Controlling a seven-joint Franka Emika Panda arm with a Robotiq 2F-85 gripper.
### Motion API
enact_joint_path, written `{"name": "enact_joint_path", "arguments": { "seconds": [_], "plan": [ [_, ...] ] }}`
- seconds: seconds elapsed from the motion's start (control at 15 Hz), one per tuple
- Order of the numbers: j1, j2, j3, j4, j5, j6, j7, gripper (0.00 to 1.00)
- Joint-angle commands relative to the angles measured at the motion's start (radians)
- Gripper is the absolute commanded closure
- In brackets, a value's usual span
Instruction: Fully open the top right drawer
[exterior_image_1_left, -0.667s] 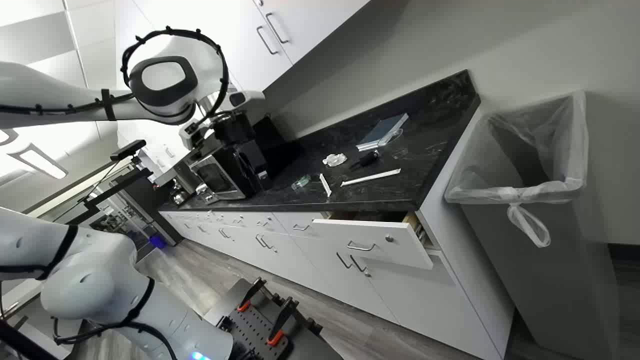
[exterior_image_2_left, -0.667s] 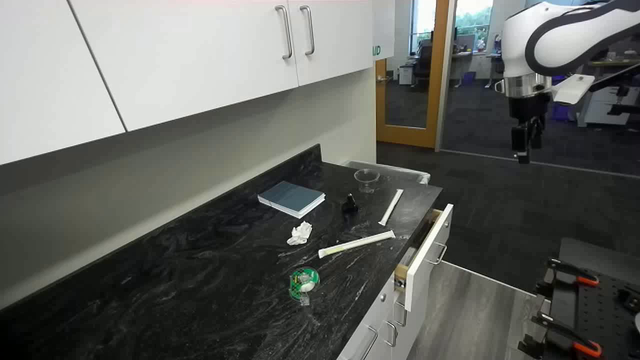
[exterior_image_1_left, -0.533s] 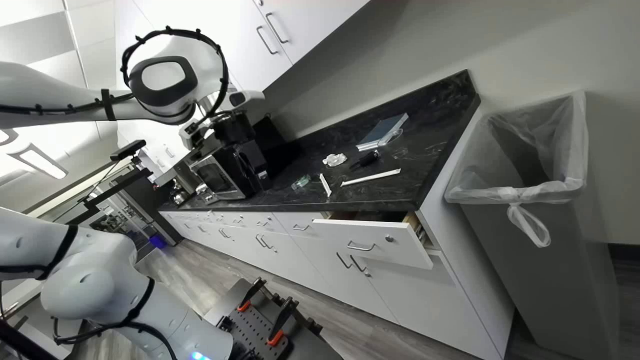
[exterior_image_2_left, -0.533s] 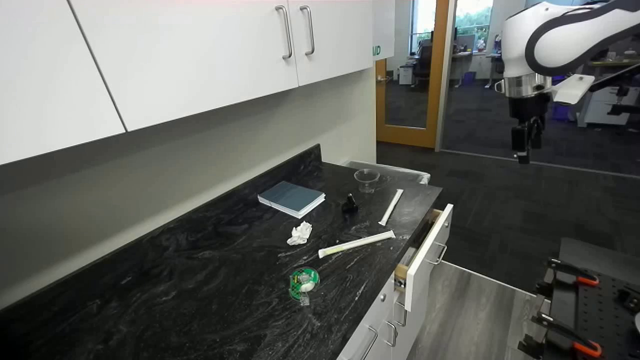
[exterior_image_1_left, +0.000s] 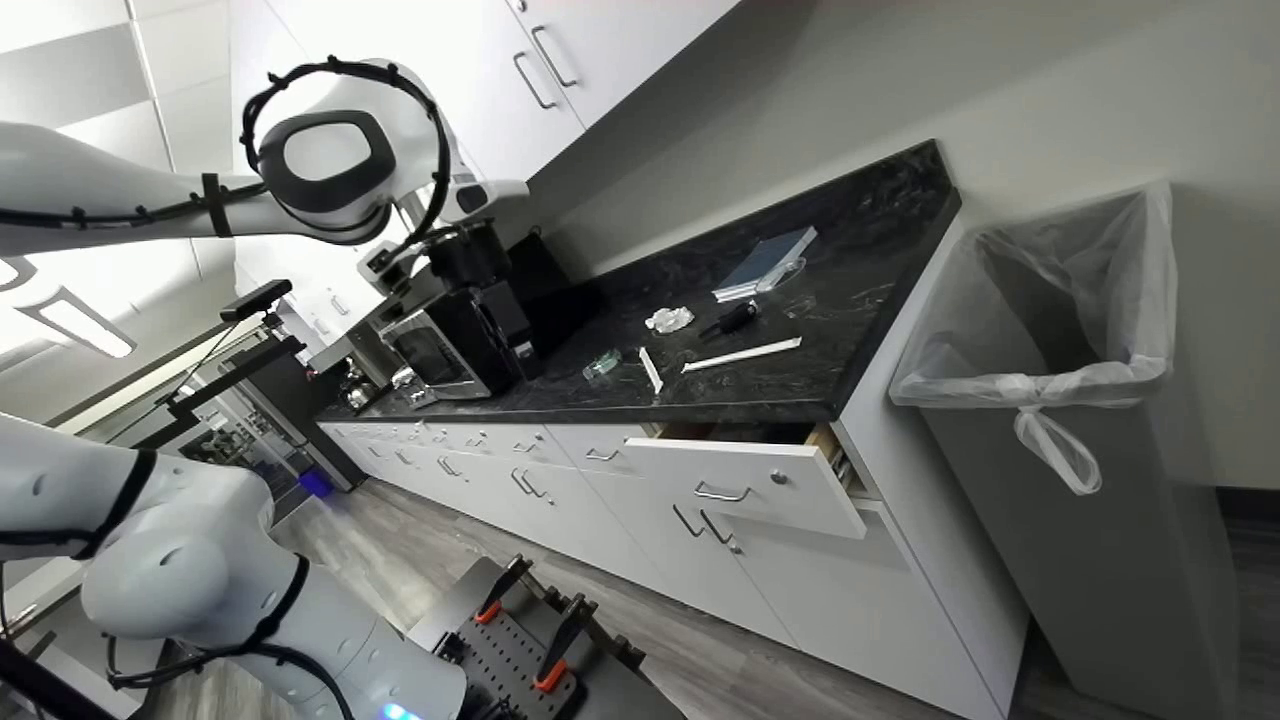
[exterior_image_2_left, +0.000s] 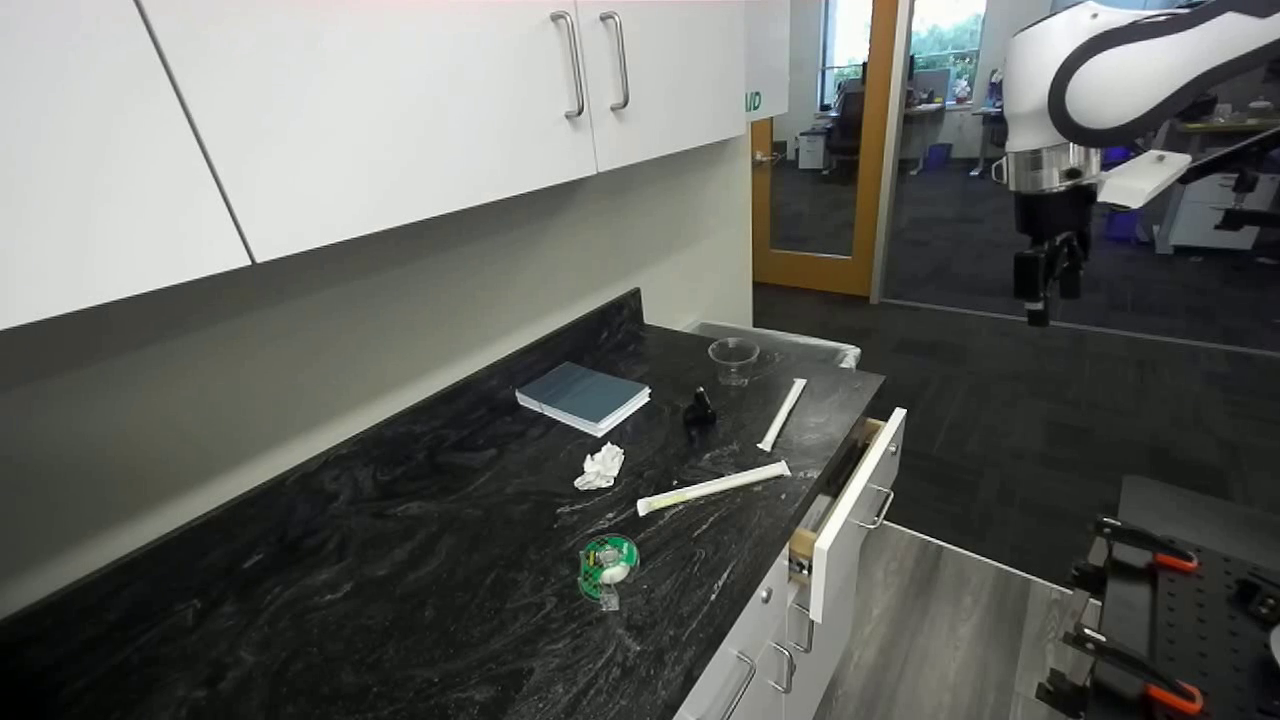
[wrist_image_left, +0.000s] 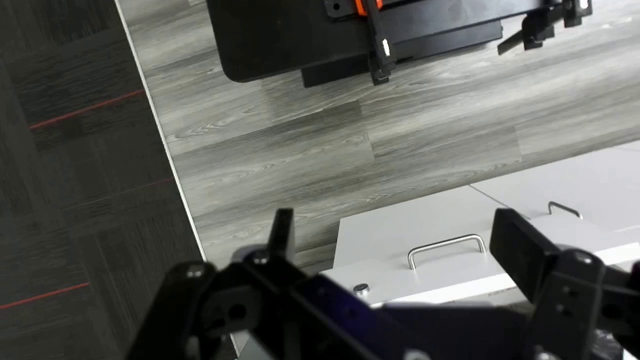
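The top right drawer (exterior_image_1_left: 757, 470) is pulled partly out below the black countertop. Its flat white front, silver bar handle (exterior_image_1_left: 722, 495) and pale tan box side show. The drawer also shows in an exterior view (exterior_image_2_left: 850, 525) and in the wrist view (wrist_image_left: 395, 282), where its handle (wrist_image_left: 445, 245) appears between the fingers. My gripper (exterior_image_2_left: 1053, 300) is open and empty. It hangs in the air, apart from the drawer and higher than it. In the wrist view the fingers (wrist_image_left: 392, 220) are wide apart. Much of the drawer's inside is hidden.
The countertop (exterior_image_2_left: 400, 580) bears a notebook (exterior_image_2_left: 583, 395), tape (exterior_image_2_left: 608, 565), crumpled paper (exterior_image_2_left: 600, 467), white sticks (exterior_image_2_left: 714, 487) and a clear cup (exterior_image_2_left: 733, 360). A lined trash bin (exterior_image_1_left: 1080, 520) stands beside the cabinet. A black perforated platform (exterior_image_1_left: 515, 650) stands before the drawers.
My gripper has shifted very slightly, a few pixels left and up in an exterior view. The drawer and the things on the counter have not moved.
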Motion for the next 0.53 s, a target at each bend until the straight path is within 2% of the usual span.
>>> {"name": "enact_joint_path", "arguments": {
  "seconds": [0.0,0.27,0.47],
  "plan": [
    [-0.022,0.057,-0.016,0.024,0.074,0.042,0.127,0.00],
    [-0.044,0.116,-0.040,-0.048,0.166,0.209,0.246,0.00],
    [-0.042,0.166,-0.043,-0.150,0.274,0.423,0.315,0.00]
  ]
}}
